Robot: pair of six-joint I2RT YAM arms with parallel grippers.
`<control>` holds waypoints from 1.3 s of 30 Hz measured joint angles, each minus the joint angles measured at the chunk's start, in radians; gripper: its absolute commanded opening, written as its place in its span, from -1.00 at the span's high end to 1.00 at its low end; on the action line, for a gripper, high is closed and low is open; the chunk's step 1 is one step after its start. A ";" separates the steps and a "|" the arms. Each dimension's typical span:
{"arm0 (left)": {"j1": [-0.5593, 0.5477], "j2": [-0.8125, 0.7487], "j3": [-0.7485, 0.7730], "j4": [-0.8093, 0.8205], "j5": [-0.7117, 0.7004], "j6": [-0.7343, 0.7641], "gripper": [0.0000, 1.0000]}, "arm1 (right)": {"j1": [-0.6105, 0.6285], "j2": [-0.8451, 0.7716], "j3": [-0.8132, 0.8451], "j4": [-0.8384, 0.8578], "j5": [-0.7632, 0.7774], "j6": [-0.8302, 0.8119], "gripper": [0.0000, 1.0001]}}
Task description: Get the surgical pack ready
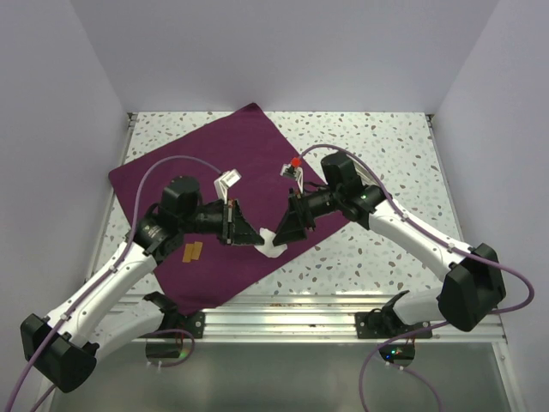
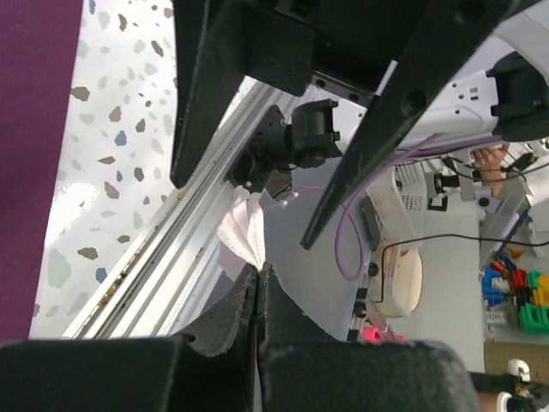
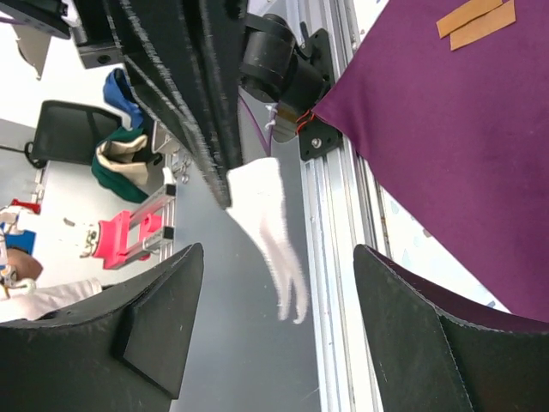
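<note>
Top view: one deep purple-maroon fabric sheet [image 1: 214,215] lies spread flat and unfolded, set cornerwise on the speckled terrazzo desk [image 1: 377,137]. Two tan strips [image 1: 193,251] lie on it. The left tool [image 1: 257,239] pinches one small white gauze pad [image 1: 273,246] over the sheet's near edge. The right tool [image 1: 287,230] faces it, just beside.

Left wrist view: the left tool [image 2: 257,275] is pressed together on the gauze pad [image 2: 240,232].

Right wrist view: the right tool [image 3: 279,318] is spread and holds nothing. The pad hangs between its fingers, apart from both.

Assessment: early stage. The sheet is laid out; loading and folding appear outstanding.

Maroon surgical pack [image 1: 236,189] (spread flat)
</note>
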 measured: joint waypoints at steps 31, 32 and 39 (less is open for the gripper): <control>0.050 0.080 0.137 -0.163 -0.185 0.064 -0.34 | 0.020 0.135 0.000 -0.022 0.050 0.032 1.00; 0.073 0.085 0.157 -0.205 -0.242 0.073 -0.35 | 0.002 0.141 0.000 -0.012 0.075 0.054 1.00; 0.149 0.146 0.211 -0.357 -0.505 0.107 -0.36 | -0.306 0.222 0.001 0.158 0.274 0.306 1.00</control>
